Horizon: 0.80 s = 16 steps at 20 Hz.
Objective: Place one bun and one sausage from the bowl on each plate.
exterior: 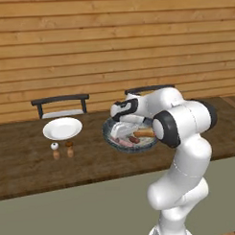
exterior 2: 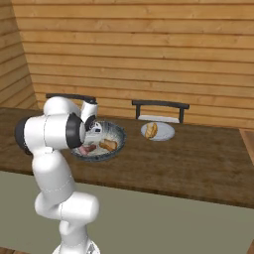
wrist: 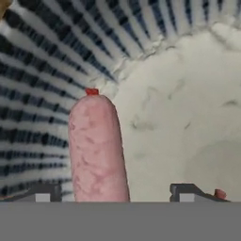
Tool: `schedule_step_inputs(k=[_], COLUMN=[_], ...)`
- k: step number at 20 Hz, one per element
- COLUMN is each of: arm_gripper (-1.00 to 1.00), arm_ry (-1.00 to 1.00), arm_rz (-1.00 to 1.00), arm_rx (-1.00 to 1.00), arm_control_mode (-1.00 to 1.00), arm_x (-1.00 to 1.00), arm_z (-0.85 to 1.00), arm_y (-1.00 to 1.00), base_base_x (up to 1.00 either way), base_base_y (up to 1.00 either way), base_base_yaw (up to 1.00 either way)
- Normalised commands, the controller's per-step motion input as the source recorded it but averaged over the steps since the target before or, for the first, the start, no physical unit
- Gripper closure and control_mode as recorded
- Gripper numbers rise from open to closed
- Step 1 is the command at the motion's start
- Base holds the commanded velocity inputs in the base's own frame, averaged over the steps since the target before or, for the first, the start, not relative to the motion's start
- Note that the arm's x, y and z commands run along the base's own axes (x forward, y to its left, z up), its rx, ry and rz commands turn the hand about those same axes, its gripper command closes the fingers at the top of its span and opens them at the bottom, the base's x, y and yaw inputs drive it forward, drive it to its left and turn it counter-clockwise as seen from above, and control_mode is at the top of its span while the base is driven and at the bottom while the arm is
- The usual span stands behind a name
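The gripper (wrist: 129, 193) is down inside the bowl (wrist: 42, 70), its fingers (wrist: 42, 193) standing apart on either side of a pink sausage (wrist: 96, 146) that lies on the slope where the striped wall meets the pale floor; nothing is clamped yet. The sausage sits off centre, close to one finger and well clear of the other, so the main risk as I judge it is an uneven close: the near finger meets the sausage first and shoves or rolls it along the curved wall instead of pinching it. A round, smooth sausage could also squirt out lengthwise under pressure, or be caught so near its end that it droops and drops during the lift. Pressing lower to get a better bite risks the tips striking the bowl and nudging it across the desk (exterior: 25, 161). From the base views the bowl (exterior: 109, 139) holds another sausage (exterior: 134, 139) and a bun (exterior: 144, 133) just beside the hand, which a sideways correction could knock. One plate (exterior 2: 166, 131) already carries a bun (exterior 2: 151, 130); the other plate (exterior: 62, 127) lies bare, near two small shakers (exterior: 62, 150) that a careless carry could tip.
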Motion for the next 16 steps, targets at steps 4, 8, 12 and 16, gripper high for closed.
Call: schedule_step_inputs(k=[4,8,12,16], arm_gripper=[-1.00,-1.00,-1.00,-1.00], arm_ry=[-0.02,-0.04,-0.05,-0.06], arm_rz=[0.00,0.00,0.00,0.00], arm_rx=[0.00,0.02,0.02,0.02], arm_control_mode=[-1.00,-1.00,-1.00,-1.00], arm_x=[-0.03,-0.21,-0.21,-0.02], arm_z=[-0.15,-0.07,-0.13,-0.10], arm_y=[0.06,0.09,0.16,0.00], base_base_x=[0.00,0.00,0.00,0.00], base_base_y=[0.00,0.00,0.00,0.00], base_base_yaw=[0.00,0.00,0.00,0.00])
